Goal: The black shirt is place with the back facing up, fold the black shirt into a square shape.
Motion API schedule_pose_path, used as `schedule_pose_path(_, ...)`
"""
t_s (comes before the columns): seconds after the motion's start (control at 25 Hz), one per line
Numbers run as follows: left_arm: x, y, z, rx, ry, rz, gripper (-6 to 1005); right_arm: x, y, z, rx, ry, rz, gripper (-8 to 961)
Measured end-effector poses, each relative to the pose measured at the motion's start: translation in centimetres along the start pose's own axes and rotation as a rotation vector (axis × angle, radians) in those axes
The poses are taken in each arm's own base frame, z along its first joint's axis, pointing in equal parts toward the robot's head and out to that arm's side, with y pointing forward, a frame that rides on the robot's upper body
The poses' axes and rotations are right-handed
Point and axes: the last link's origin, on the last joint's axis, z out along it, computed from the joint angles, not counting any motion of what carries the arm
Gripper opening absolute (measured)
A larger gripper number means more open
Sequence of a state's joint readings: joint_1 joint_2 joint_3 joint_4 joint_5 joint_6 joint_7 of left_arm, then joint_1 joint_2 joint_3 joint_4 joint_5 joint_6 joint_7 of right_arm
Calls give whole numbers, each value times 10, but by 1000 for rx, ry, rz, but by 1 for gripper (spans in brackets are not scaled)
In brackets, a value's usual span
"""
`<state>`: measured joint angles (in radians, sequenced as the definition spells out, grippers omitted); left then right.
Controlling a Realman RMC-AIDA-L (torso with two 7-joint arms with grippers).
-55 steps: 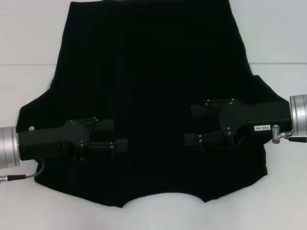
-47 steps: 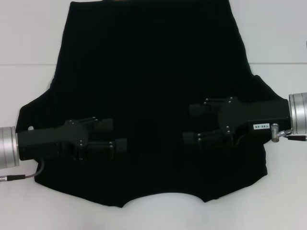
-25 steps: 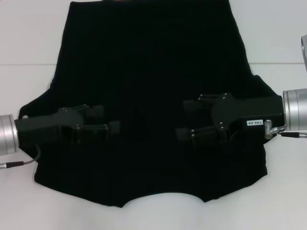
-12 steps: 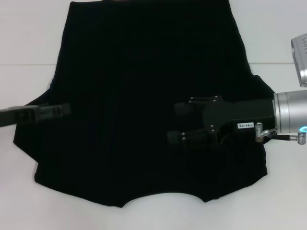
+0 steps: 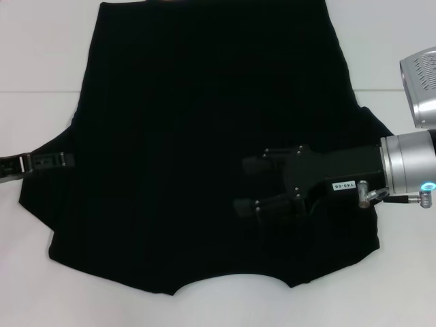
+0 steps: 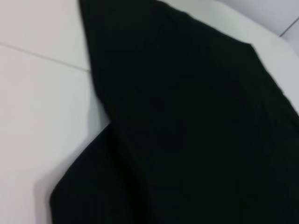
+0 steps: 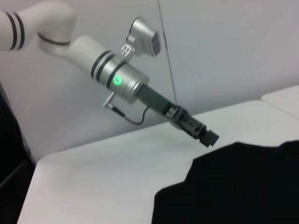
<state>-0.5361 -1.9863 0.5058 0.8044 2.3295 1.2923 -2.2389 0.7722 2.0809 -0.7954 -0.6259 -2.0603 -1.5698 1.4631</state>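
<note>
The black shirt (image 5: 204, 102) lies spread flat on the white table, plain side up, its neckline curve at the near edge. My right gripper (image 5: 242, 184) is open and hovers over the shirt's lower right part, jaws pointing toward the shirt's middle, holding nothing. My left gripper (image 5: 67, 161) is turned on edge at the shirt's left sleeve, right at the fabric's outer edge. It also shows in the right wrist view (image 7: 210, 137), just above the table beside the sleeve (image 7: 243, 186). The left wrist view shows only shirt fabric (image 6: 196, 116) and table.
The white table (image 5: 41, 54) surrounds the shirt, with a seam line running across it. The silver right forearm (image 5: 409, 170) reaches in from the right, with another silver arm part (image 5: 419, 85) above it. A pale wall (image 7: 233, 46) stands behind the left arm.
My left gripper pulled back leftward from the shirt's lower middle to the left sleeve edge and turned on edge. My right gripper moved a little toward the shirt's centre and nearer.
</note>
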Motion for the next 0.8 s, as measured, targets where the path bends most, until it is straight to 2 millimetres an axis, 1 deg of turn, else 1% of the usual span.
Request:
schedule_pose_path(0.2,3,-5,2,55,-7,-26,934,1,-2,-3,7,5,2,915)
schedule_pose_path(0.48,2,-22,1,188,-23,-72,934,-1,-2,-4,7,4,-3,914)
schedule_pose_path(0.8,1,-25,5,228,-33,-64,933,-2,-3,-4,12,-3,-2,914)
